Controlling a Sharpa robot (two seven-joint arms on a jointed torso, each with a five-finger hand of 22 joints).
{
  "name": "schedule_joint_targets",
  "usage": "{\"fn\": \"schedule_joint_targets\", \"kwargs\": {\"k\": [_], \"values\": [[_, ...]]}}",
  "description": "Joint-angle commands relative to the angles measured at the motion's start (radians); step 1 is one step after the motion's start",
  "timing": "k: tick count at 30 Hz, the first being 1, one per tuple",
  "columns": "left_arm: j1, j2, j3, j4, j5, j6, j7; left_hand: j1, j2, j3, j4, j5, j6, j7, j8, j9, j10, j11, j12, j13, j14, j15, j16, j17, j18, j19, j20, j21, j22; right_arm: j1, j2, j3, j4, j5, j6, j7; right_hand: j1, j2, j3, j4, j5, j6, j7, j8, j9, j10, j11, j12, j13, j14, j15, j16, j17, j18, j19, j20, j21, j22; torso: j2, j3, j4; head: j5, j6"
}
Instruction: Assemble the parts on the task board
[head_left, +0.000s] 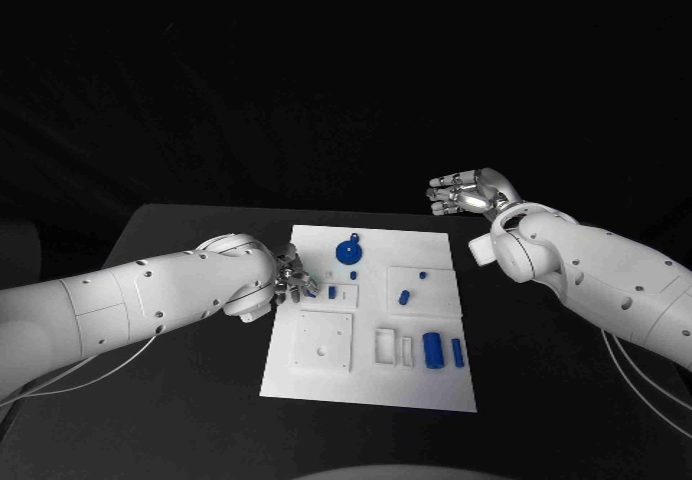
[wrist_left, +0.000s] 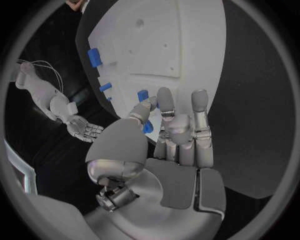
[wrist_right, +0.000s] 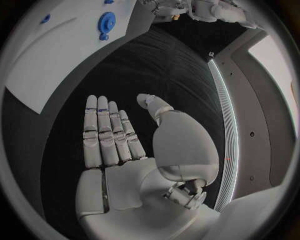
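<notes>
Silver left hand (wrist_left: 178, 132) pinches blue part (wrist_left: 148, 127) — wrist view; right hand (wrist_right: 119, 135) spread flat, holding nothing.

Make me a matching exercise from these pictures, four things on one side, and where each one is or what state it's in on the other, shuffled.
Things:
1. left robot hand
2. right robot hand
3. round blue part
4. task board

Places or states:
A. empty, raised beyond the board's far right corner
B. at the board's left edge, fingers by a small blue part
C. white plate in the middle of the table
D. on the board's far half

Pairs: 1-B, 2-A, 3-D, 4-C
</notes>
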Motion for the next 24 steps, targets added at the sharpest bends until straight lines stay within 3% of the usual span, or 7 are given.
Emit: {"fn": "schedule_joint_targets", "kwargs": {"k": [1,24], "values": [[-0.009,0.003,-0.007,-0.003,-0.013,0.054,-0.027,0.009,0.019,0.0,0.009,-0.005,0.099,-0.094,0.008,0.138,0.042,-0.012,0.004,0.001,0.003,-0.005,0.003,0.002,0.003,-0.006,0.003,0.005,0.019,-0.001,0.0,0.001,0.0,-0.007,0.015,0.002,0.001,0.012,-0.005,-0.002,0.006,-0.007,0.001,-0.003,-0.001,-0.005,0.001,-0.005,-0.001,-0.003,0.003,-0.003,-0.001,0.01,-0.005,0.0,-0.002,-0.001,0.0,0.0002,-0.0001,0.0,0.0],[-0.009,0.032,-0.006,-0.036,-0.013,0.047,-0.02,0.016,0.026,0.002,0.013,-0.014,0.095,-0.093,0.007,0.147,0.042,-0.012,0.003,0.001,0.001,-0.003,0.007,-0.005,0.006,-0.009,0.005,0.01,0.019,-0.003,0.001,0.001,-0.001,-0.007,0.019,0.002,0.001,0.013,-0.006,-0.002,0.007,-0.01,0.002,-0.003,-0.001,-0.006,0.001,-0.005,-0.001,-0.005,0.004,-0.003,-0.001,0.01,-0.006,0.0,-0.002,-0.001,0.001,0.0004,-0.0012,-0.004,-0.003]]}}
